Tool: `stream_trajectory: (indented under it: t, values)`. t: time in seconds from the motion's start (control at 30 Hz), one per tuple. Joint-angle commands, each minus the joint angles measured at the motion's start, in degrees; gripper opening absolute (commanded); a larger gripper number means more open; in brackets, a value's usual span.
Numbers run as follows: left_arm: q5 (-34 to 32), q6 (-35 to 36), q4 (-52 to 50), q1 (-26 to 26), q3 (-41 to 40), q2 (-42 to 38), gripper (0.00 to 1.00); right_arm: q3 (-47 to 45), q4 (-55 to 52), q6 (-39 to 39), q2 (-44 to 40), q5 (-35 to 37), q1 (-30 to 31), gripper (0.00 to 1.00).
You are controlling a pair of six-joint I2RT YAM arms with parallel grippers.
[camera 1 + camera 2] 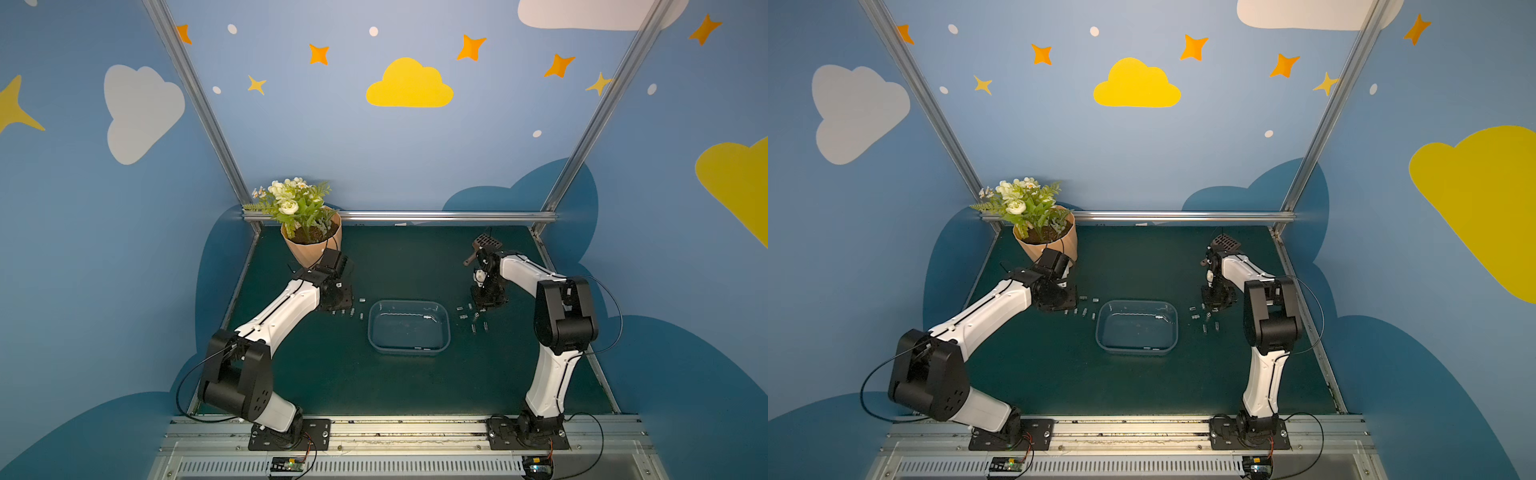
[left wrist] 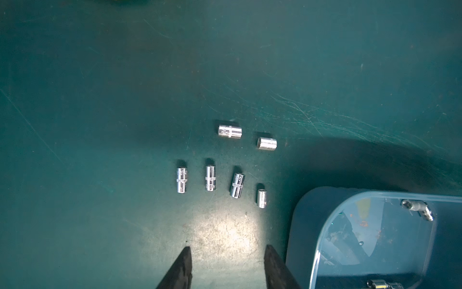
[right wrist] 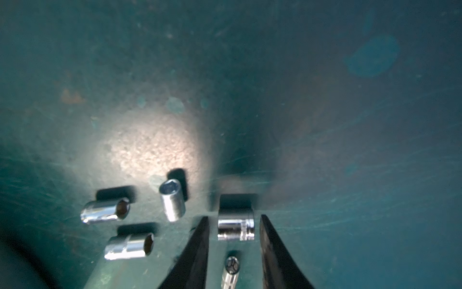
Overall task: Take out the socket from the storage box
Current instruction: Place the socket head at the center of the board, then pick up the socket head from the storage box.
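Table [image 1: 415,386]: green mat. The storage box [image 1: 390,351] is set mid-table, well clear of every edge.

Left tool [image 2: 228,247] is held spread over bare mat between the box and the left table edge, with nothing in it. Right tool [image 3: 234,217] is also held spread, low over the mat between the box and the right table edge. Two sockets are straddled there, on the mat with a gap showing each side, so neither is pinched.

Six sockets [image 2: 210,181] are laid out ahead of the left tool, and another cluster [image 3: 128,246] beside the right tool.

The box is not emptied. A far-wall socket [image 1: 428,318] is seen near the box's far right corner, and a near-wall socket [image 1: 419,348] against the front wall.

Handling, as judged: small solid steel, rigid, dense for its size, with slick chrome, so a roll is expected if nudged. It is best taken from above across the round body at mid-length, with one jaw kept clear of the wall. An end-on pinch is likely to slip.
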Motion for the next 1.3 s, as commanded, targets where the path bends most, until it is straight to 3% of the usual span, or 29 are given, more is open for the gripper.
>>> stream_trajectory:
  t: [0.0,0.2,0.37,0.77,1.27]
  values:
    - [1.1,1.1,-1.5,-0.3,2.7,-2.7,0.48,0.7,-2.2,-0.1,-3.0,0.5,-0.3,0.36]
    - [0.1,1.8,-4.0,-2.8,5.7,-3.9,0.49,1.9,-3.8,-0.1,-7.5,0.9,-0.5,0.37]
    - [-0.8,1.6,-4.2,-9.3,8.7,-1.7,0.49,2.1,-3.8,0.9,-10.8,-1.3,-0.4,0.37]
    - [-0.8,0.9,-5.1,-23.6,22.8,15.7,0.50,-1.1,-2.3,1.8,-14.5,-4.0,-0.3,0.36]
    - [4.7,-1.7,-4.5,-28.8,33.4,33.7,0.51,-3.3,-0.4,2.2,-14.4,-6.5,-0.3,0.36]
